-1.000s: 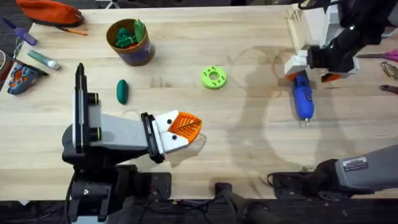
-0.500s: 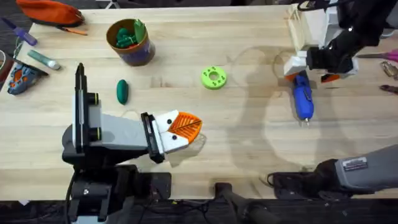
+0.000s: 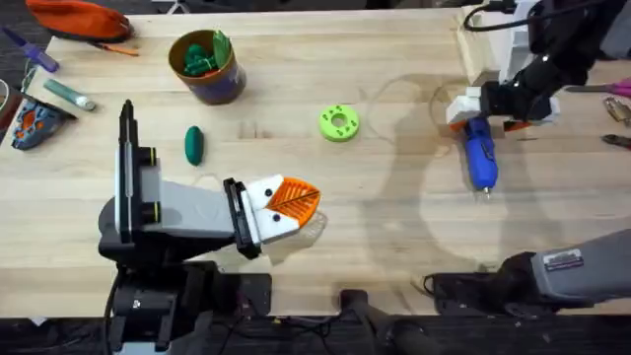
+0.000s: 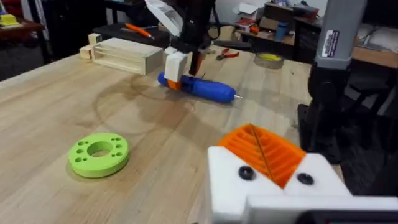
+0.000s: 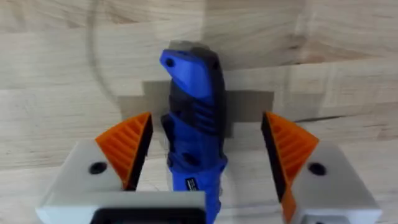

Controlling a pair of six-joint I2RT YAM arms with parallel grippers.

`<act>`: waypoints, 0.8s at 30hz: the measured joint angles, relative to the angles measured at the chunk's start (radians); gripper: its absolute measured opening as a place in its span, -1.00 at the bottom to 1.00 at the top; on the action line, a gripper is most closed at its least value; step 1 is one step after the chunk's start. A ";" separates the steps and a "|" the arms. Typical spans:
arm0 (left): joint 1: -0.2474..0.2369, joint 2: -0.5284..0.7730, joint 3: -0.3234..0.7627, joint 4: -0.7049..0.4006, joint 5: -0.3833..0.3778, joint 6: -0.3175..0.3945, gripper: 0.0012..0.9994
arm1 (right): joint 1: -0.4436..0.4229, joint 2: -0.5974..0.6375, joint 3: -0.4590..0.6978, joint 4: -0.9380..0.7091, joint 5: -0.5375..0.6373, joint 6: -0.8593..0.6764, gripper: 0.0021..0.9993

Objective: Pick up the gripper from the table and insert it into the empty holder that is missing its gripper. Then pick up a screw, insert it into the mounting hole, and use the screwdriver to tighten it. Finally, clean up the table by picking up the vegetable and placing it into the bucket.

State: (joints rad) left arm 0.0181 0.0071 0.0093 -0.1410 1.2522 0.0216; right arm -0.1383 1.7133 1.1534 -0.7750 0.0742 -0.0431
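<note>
1. Screwdriver (image 3: 480, 156), bright blue and pen-shaped, lies flat on the wooden surface (image 3: 394, 227) toward its right edge, its thin metal bit pointing at the near edge.
2. Right pincer (image 3: 496, 106) sits low over the screwdriver's far end. In the right wrist view its fingers are spread wide, the orange ribbed pads (image 5: 130, 144) on either side of the blue body with a gap on each side; it has hold of nothing.
3. From the left wrist view the screwdriver (image 4: 200, 86) lies across the surface with the right pincer (image 4: 182, 62) down over its blue and dark end.
4. Left pincer (image 3: 286, 204) rests near the near edge, left of centre. Its white fingers are drawn together with the orange ribbed pads meeting; nothing shows between them.
5. Vegetable (image 3: 193, 144), a dark green smooth oval, lies on the surface toward the left, just beyond the left arm.
6. Bucket (image 3: 207, 67), round and tan-gold with a dark blue band, stands near the far left corner, well beyond the vegetable, with green items inside.
7. Lime-green disc (image 3: 339, 122) with small holes lies flat near the middle of the surface, well apart from the vegetable and the screwdriver.
8. Pale wooden block (image 3: 478, 44) sits at the far edge, just beyond the right pincer.
</note>
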 joint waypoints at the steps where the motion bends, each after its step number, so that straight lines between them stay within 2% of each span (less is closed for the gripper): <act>1: 0.000 0.000 0.000 0.000 0.000 0.000 -0.98 | 0.000 0.003 0.000 0.001 0.000 -0.004 0.99; 7: 0.000 0.000 0.000 0.000 0.000 0.000 -0.98 | 0.000 0.042 -0.002 0.001 0.000 -0.018 0.99; 24: 0.000 0.000 0.000 0.000 0.000 0.000 -0.98 | 0.001 0.054 -0.002 0.003 -0.005 -0.033 0.96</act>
State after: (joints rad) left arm 0.0181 0.0071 0.0093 -0.1410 1.2522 0.0216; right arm -0.1375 1.7676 1.1511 -0.7719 0.0697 -0.0757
